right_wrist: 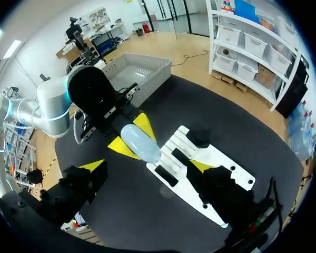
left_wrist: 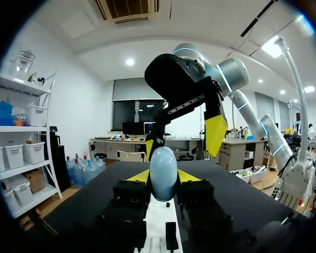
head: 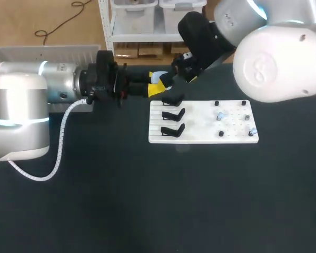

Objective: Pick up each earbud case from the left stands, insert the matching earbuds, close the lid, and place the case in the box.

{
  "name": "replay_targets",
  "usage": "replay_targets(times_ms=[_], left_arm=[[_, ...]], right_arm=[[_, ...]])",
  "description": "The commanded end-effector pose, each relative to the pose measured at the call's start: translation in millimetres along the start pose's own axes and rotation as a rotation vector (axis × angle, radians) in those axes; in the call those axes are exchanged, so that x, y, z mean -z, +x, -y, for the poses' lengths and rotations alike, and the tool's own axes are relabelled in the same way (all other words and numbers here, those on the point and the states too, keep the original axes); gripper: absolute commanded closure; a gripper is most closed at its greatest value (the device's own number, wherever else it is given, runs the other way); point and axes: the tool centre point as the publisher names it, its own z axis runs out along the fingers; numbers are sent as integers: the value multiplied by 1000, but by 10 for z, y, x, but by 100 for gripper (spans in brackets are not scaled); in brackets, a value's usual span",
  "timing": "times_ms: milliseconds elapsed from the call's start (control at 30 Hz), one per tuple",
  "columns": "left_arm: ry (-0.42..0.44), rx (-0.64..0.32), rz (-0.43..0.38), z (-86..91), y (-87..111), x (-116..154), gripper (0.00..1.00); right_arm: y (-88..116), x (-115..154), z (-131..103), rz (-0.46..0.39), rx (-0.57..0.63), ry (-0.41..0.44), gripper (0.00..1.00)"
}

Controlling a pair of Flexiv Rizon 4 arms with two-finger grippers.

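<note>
Counter (head: 147, 205): flat matte black surface, no markings that can be made out. Same dark top seen from the right wrist view (right_wrist: 147, 224).

White board (head: 200, 125): rectangular, lying flat on the counter, closer to the far edge than the near one, right of the middle. Long sides run parallel to the far edge. Also seen from the right wrist view (right_wrist: 225, 158).

Grooves (head: 157, 118): parallel lines on the board's left part, running along its length.

Black pegs (head: 216, 103): several small ones upright on the board's right part, spaced apart, some near its far edge and one near its near edge. Faint rows of dots between them, too small to identify.
</note>
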Motion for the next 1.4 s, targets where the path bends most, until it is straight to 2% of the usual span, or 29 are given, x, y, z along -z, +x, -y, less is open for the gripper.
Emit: replay_targets(times_ms=[33, 800, 1400], left_arm=[[0, -1, 1, -4, 6, 1, 100], [0, -1, 1, -4, 6, 1, 100], [0, -1, 1, -4, 6, 1, 100]], right_arm=[[-24, -19, 20, -9, -6, 4, 0], [-60, -81, 178, -26, -39, 9, 0], [-159, -19, 254, -16, -49, 37, 0]])
